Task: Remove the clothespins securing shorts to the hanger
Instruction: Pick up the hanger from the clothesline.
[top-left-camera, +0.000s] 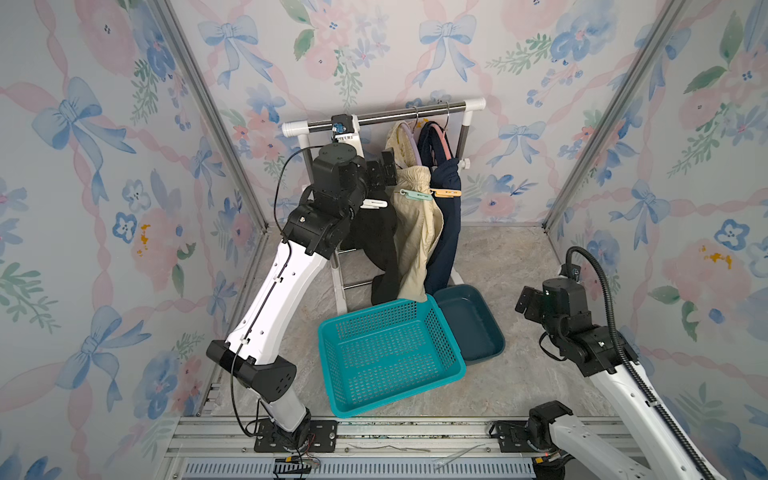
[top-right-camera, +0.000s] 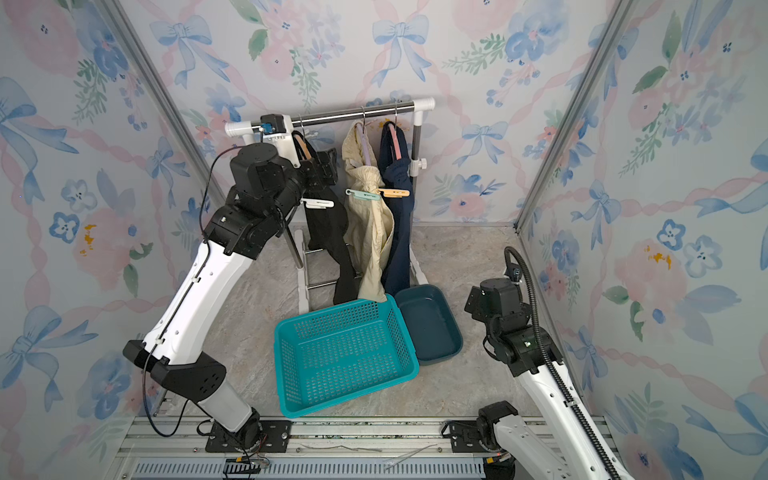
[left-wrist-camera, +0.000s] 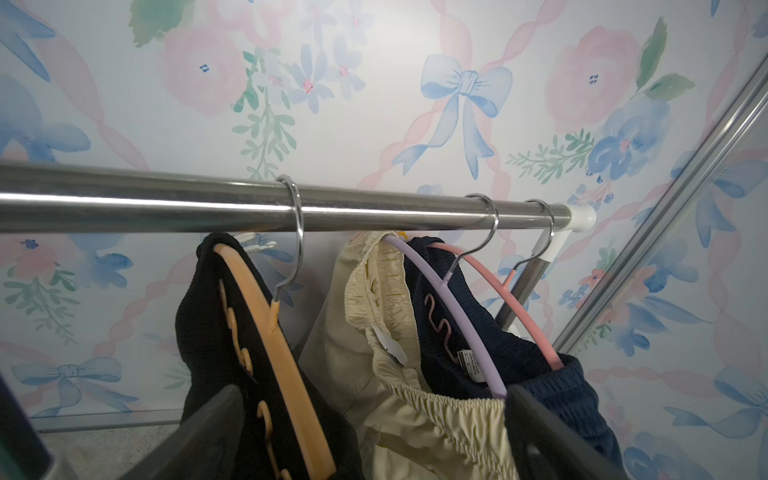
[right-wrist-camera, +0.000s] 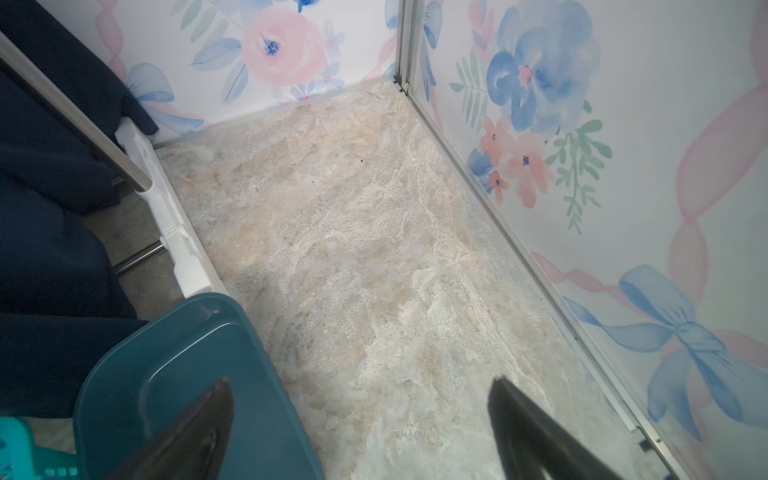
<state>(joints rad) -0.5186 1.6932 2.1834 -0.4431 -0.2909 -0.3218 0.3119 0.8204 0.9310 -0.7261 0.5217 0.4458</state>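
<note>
Three shorts hang on hangers from a steel rail (top-left-camera: 399, 112): black shorts (top-left-camera: 374, 241), cream shorts (top-left-camera: 415, 241) and navy shorts (top-left-camera: 446, 232). A white clothespin (top-left-camera: 374, 203) sticks out of the black pair, a mint green clothespin (top-left-camera: 415, 194) out of the cream pair, and a light orange clothespin (top-left-camera: 446, 192) out of the navy pair. My left gripper (left-wrist-camera: 374, 395) is open high beside the orange hanger (left-wrist-camera: 270, 332), its fingers straddling the black shorts (left-wrist-camera: 199, 332) and the cream waistband (left-wrist-camera: 374, 299), holding nothing. My right gripper (right-wrist-camera: 361, 382) is open and empty low at the right.
A teal mesh basket (top-left-camera: 386, 353) and a dark teal tub (top-left-camera: 469, 324) stand on the stone-patterned floor in front of the rack. The rack's white foot (right-wrist-camera: 166, 208) lies beside the tub. Flowered walls close in on three sides.
</note>
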